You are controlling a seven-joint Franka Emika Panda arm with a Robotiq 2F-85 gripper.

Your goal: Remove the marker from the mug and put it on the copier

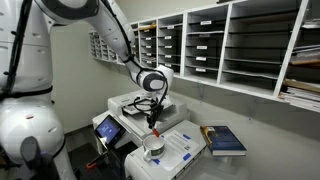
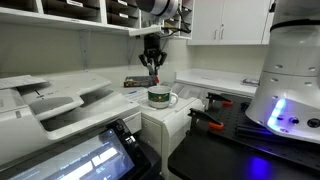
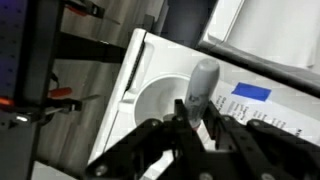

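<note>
1. The gripper (image 2: 152, 76) is hanging straight down over the mug (image 2: 160, 97). Its jaws are drawn narrow and are pinching the marker (image 2: 152, 70) between them.
2. In the wrist view, the marker (image 3: 203, 82) is showing a pale grey end that sticks out past the dark fingers (image 3: 225, 130). The mug (image 3: 152, 100) is appearing beneath it as a pale round shape.
3. The marker's lower tip seems to be riding just above the mug's rim, though both exterior views are too small to be sure it is clear.
4. The mug (image 1: 153, 150) is standing on a white unit (image 1: 185, 140) just beside the copier (image 1: 130, 103). A dark blue book (image 1: 225, 140) is lying near it past the unit's edge, not touching it.
5. The copier (image 2: 50, 105) is sitting well apart from the held marker, and its tilted touchscreen (image 2: 95, 160) is glowing blue.
6. A blue label patch (image 3: 250, 92) and rows of fine print are showing on the white top beside the mug, and pale lines are showing on the touchscreen. All of this writing is too blurred to read.
7. Paper-sorting shelves (image 1: 220, 45) are lining the wall behind the arm.
</note>
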